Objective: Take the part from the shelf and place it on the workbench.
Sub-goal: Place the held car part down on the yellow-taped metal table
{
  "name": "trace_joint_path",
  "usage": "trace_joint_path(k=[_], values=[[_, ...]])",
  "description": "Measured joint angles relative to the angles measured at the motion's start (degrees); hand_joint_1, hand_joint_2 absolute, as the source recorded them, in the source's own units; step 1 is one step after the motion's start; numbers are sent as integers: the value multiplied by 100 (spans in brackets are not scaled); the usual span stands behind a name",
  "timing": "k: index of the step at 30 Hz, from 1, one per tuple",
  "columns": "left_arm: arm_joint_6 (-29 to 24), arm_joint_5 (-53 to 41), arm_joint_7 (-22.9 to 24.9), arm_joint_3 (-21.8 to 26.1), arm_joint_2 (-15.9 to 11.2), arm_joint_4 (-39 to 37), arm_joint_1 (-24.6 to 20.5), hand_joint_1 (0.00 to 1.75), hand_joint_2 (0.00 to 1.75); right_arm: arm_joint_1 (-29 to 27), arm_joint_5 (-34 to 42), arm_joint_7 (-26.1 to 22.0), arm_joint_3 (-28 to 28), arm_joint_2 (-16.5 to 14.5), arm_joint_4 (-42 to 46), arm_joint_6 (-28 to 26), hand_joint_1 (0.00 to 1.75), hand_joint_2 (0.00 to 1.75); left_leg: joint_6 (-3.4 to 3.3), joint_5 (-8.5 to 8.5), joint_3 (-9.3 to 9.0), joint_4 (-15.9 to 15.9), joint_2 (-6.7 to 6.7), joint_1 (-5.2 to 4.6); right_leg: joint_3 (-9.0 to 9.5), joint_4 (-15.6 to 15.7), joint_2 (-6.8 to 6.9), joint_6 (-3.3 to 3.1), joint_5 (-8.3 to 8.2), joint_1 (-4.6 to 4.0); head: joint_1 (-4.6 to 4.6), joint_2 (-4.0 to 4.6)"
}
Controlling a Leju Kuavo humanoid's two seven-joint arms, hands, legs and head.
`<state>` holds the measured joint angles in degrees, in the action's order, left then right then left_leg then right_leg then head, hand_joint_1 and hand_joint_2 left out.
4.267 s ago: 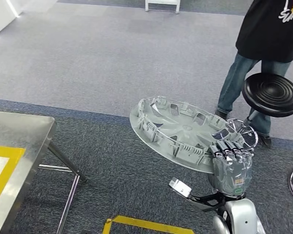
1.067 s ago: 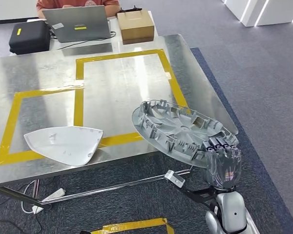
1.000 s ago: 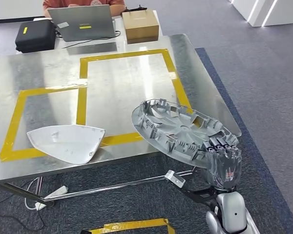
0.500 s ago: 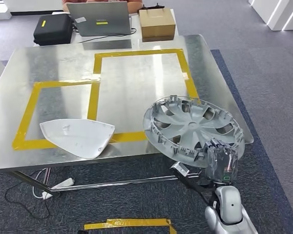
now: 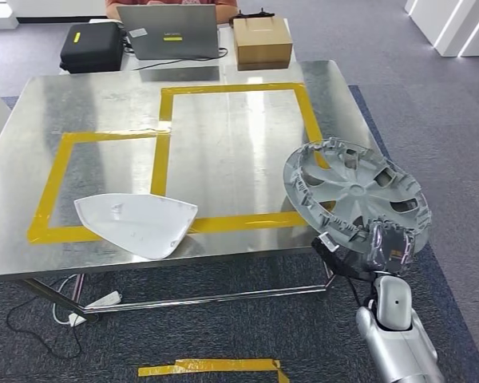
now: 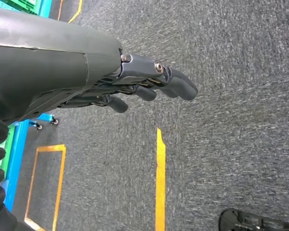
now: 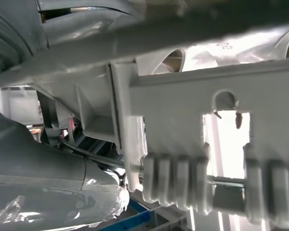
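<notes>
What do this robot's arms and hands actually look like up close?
The right arm is rounded silver metal with a small dark dot on the wrist joint. The right hand looks wrapped in clear, crinkly plastic, with a thin black bracket beside it. The left hand has a smooth dark grey cover, dark rounded fingers and small metal pivot screws.

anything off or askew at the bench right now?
The grey hubcap is held tilted in the right hand, hanging over the workbench's right front corner, outside the yellow tape squares. The white curved panel lies close to the front edge. Nothing looks spilled or damaged.
</notes>
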<state>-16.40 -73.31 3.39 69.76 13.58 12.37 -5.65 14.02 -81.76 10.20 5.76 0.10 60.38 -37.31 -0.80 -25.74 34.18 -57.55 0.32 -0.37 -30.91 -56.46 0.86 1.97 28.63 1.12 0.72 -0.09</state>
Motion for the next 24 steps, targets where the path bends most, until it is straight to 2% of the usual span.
trace_joint_path(k=[6, 13, 18, 24], values=[[-94, -26, 123, 3, -20, 0, -1, 0, 175, 362, -285, 131, -127, 23, -533, 61, 175, 175, -2, 6, -1, 0, -2, 2, -3, -5, -5, 7, -5, -3, 2, 0], [-296, -202, 320, -7, -68, 0, -4, 0, 175, 1346, -762, 331, -12, -60, -1488, 194, 175, 175, 0, 17, 0, 1, -4, 5, -7, -18, -6, 7, -5, -6, 2, 0], [-303, -298, 401, -29, -101, 0, -12, 0, 175, 1969, -765, 366, 447, -302, -2000, 248, 175, 175, 1, 18, 0, 1, -13, 5, -16, -29, -23, 5, -7, -6, 2, 0], [-305, -403, 467, -83, -135, 0, -21, 0, 175, 2687, -764, 545, 1353, -716, -2538, 560, 175, 175, 9, 23, 4, 1, -14, 6, -30, -41, -20, 2, -5, -6, 3, 0]])
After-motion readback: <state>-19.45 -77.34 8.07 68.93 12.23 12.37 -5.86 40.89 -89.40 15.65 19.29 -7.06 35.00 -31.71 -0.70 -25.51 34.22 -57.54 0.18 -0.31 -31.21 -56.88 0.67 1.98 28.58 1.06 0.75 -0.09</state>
